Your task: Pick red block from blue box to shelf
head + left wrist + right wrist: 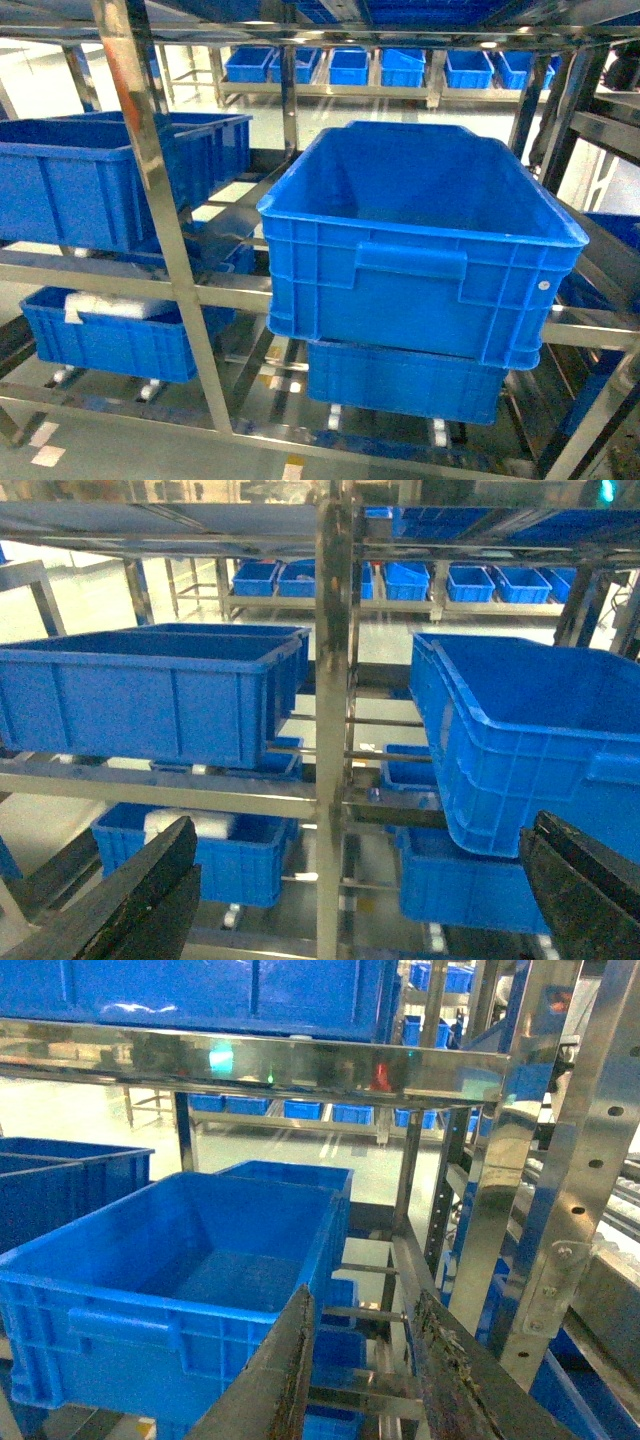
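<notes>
**Left end effector empty before the shelf, red block out of sight**

The left end effector (360, 900) holds nothing and has its fingers spread wide, cut off by the frame's bottom edge; the right end effector (365, 1370) is parted more narrowly. Ahead, the shelf (150, 190) carries a large blue crate (420, 240). Neither red block nor pale blue box appears in any view.

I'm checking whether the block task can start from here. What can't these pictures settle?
- Red block and pale box: in no view.
- Near crate floor: head view, front wall hides part.
- Lower-left crate white contents: too blurred to name.
- Left hand: only fingertips in frame, edge cuts off the rest.
</notes>
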Controlling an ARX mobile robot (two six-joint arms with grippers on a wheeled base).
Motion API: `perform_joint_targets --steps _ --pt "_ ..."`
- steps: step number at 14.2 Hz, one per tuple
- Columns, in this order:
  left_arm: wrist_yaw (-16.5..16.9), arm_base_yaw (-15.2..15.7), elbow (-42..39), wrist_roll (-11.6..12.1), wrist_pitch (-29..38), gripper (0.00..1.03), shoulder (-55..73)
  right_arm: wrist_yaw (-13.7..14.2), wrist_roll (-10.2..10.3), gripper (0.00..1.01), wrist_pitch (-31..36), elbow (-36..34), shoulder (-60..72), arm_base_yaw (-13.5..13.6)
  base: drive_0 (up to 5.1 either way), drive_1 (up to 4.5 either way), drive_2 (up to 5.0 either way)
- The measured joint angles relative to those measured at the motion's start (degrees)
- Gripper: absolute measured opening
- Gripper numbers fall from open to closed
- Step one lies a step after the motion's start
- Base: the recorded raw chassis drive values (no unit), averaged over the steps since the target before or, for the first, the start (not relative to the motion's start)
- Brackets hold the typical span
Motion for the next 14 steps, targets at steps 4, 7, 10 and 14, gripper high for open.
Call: perform_joint_targets --steps 4,7,10,14 --pt "0.02 0.0 0.0 0.02 0.04 0.98 0.0 0.0 0.0 0.26 0.24 0.0 -0.11 0.0 0.0 0.0 0.0" --pt "0.02 0.0 0.0 0.02 0.02 0.98 0.0 0.0 0.0 0.26 0.24 0.0 -0.13 0.0 0.0 0.0 0.0" --pt "0.04 0.0 0.0 0.0 0.04 0.98 0.0 0.0 0.0 0.26 0.35 0.0 -0.5 0.0 0.0 2.93 -2.8" --pt "0.04 0.0 0.0 0.02 0.02 0.98 0.0 0.0 0.0 0.26 0.22 0.0 -0.33 0.02 0.1 2.25 -2.1"
